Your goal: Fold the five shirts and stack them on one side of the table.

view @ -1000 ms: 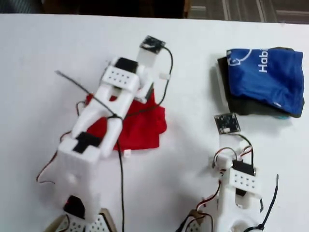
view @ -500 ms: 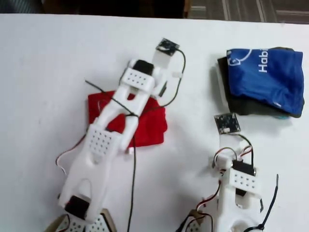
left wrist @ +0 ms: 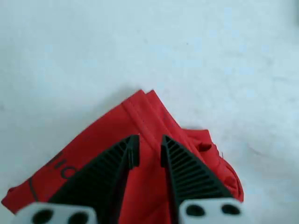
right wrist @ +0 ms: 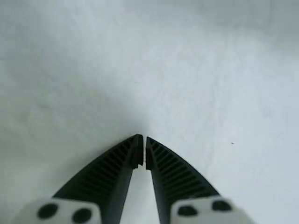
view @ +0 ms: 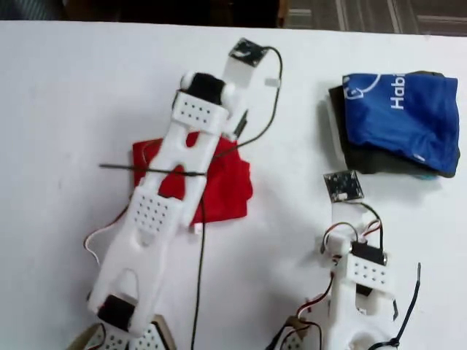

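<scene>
A white tabletop (view: 73,87) spreads out below, with a dark strip of floor (view: 350,14) beyond its far edge. A folded red cloth shirt (view: 230,186) lies near the middle, its centre hidden under the left arm (view: 175,182). The left arm's fingers (left wrist: 187,172) hover over one corner, slightly parted, gripping nothing. The right arm's fingers (right wrist: 107,177) are almost closed and empty. At the right side, a folded blue shirt (view: 401,117) covers dark folded garments (view: 337,124); their number cannot be told.

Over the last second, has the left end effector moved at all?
Yes. In the high view the left end effector has shifted toward the far edge of the red shirt, a little nearer the blue shirt.
</scene>
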Controlling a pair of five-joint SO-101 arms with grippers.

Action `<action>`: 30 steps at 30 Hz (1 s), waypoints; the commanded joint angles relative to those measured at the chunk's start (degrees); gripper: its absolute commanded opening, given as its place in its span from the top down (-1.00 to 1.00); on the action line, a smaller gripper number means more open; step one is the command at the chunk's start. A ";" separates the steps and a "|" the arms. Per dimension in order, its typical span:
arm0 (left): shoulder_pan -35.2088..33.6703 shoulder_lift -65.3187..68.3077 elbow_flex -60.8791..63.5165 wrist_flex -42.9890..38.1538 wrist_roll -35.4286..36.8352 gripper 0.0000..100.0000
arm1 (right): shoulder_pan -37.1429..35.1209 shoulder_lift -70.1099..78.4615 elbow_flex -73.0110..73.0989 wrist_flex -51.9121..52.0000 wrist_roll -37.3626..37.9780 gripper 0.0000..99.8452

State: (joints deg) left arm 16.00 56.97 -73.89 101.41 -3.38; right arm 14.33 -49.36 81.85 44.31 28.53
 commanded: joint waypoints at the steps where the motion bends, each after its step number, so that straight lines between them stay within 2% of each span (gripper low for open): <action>1: 1.14 -14.68 18.42 1.14 1.41 0.79 | 0.75 -1.01 -0.18 -0.84 -0.53 0.96; 6: 6.24 -29.01 42.68 -1.23 1.23 0.79 | 0.75 -1.01 -0.18 -0.92 -0.53 0.96; 12: 10.55 -35.60 60.44 -7.21 1.76 0.62 | 0.75 -1.01 -0.18 -0.92 -0.53 0.96; 17: 10.64 -35.60 65.19 -10.73 3.16 0.62 | 0.75 -1.01 -0.18 -0.92 -0.62 0.96; 26: 10.11 -35.60 73.10 -23.03 3.08 0.62 | 0.75 -1.01 -0.18 -0.92 -0.62 0.96; 30: 10.11 -35.60 73.98 -25.41 3.16 0.64 | 0.75 -1.01 -0.18 -0.92 -0.62 0.96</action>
State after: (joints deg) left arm 25.93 24.97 0.04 77.85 -0.57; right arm 14.33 -49.36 81.85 44.31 28.53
